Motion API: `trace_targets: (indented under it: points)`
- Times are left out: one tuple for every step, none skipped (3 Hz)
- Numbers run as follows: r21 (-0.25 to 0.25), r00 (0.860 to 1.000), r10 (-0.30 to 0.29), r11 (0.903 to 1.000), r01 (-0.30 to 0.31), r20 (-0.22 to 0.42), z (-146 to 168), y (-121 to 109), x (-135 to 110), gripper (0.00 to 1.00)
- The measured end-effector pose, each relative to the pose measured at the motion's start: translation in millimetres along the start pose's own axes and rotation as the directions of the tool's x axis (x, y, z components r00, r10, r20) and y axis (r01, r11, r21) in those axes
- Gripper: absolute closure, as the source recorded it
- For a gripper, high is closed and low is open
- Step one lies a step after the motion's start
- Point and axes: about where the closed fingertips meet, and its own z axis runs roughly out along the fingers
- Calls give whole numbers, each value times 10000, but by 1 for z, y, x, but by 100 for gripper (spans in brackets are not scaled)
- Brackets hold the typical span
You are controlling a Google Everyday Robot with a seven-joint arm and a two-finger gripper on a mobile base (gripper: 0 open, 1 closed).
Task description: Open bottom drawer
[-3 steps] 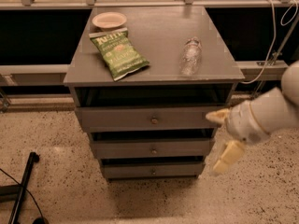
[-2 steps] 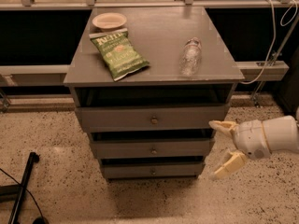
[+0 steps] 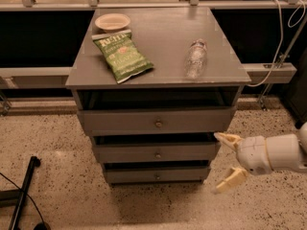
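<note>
A grey cabinet (image 3: 158, 37) has three drawers stacked under its top. The bottom drawer (image 3: 156, 175) is the narrowest, with a small round metal knob (image 3: 157, 177) at its centre; its front sits flush and shut. The middle drawer (image 3: 157, 153) and top drawer (image 3: 156, 121) lie above it. My gripper (image 3: 228, 161) is open at the right of the cabinet, level with the middle and bottom drawers, its two tan fingers (image 3: 230, 180) spread apart and pointing left. It touches nothing.
On the cabinet top lie a green chip bag (image 3: 122, 56), a small plate (image 3: 112, 21) and a clear plastic bottle (image 3: 195, 58) on its side. A black stand leg (image 3: 24, 193) crosses the speckled floor at lower left. A cable (image 3: 280, 47) hangs at right.
My gripper and arm have dropped lower, from beside the top drawer down to the level of the lower two drawers. The drawers have not moved.
</note>
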Motion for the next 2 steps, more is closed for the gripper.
trace_targets:
  points:
    - [144,9910,-984,9949,1001,-904,51,15,47,0]
    - [775,9805,-1365,9859,1484,-1415,66,5,67,0]
